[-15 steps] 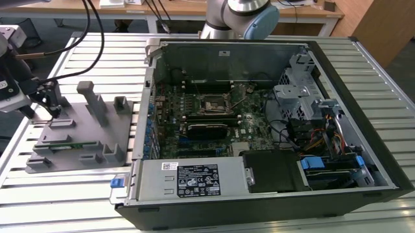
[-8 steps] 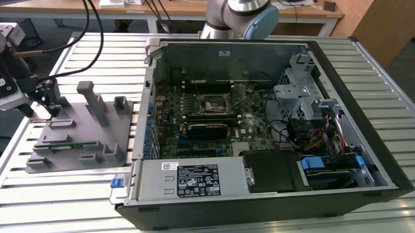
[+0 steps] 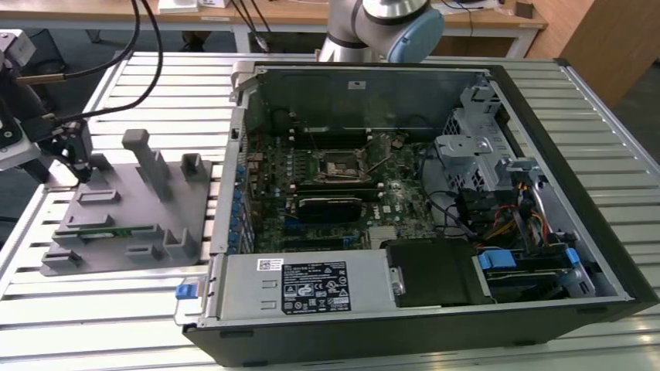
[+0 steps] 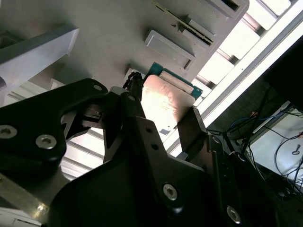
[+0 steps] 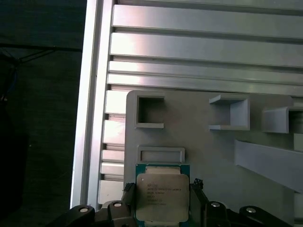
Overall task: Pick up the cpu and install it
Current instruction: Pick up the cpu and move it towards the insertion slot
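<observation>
At the exterior view's left, over the upper-left corner of the grey plastic fixture tray point(image 3: 119, 212), we see our black two-fingered gripper point(image 3: 82, 171) clamped on the small square silver-topped cpu point(image 5: 161, 196).

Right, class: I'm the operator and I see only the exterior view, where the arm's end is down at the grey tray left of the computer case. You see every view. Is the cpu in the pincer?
Observer: Yes. In the first wrist view the cpu sits in the pincer, with a finger against each of two opposite edges.
Operator: Which face is up?
Observer: Its silver metal top faces the camera, with a green rim around it.
Operator: Where over the tray?
Observer: Near the edge of the grey tray, beside a small rectangular frame. It is lifted off the tray.
</observation>
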Motion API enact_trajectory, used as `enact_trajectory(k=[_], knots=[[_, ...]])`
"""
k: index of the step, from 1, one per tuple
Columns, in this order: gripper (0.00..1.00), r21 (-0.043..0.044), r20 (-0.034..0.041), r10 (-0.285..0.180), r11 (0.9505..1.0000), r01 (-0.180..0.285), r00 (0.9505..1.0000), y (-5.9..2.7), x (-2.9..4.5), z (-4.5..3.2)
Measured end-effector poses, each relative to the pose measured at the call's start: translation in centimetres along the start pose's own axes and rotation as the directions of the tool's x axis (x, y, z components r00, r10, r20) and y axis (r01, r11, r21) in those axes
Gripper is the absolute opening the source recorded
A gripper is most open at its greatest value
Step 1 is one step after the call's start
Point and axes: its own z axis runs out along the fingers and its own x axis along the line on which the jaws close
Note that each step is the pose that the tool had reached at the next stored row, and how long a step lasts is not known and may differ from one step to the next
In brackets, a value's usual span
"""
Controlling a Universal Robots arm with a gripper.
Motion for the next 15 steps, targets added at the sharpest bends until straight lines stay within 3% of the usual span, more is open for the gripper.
enact_trajectory(k=[15], knots=[[0.54,0.0000,0.0000,0.000,1.0000,0.000,1.0000,0.07,0.01,-1.32]])
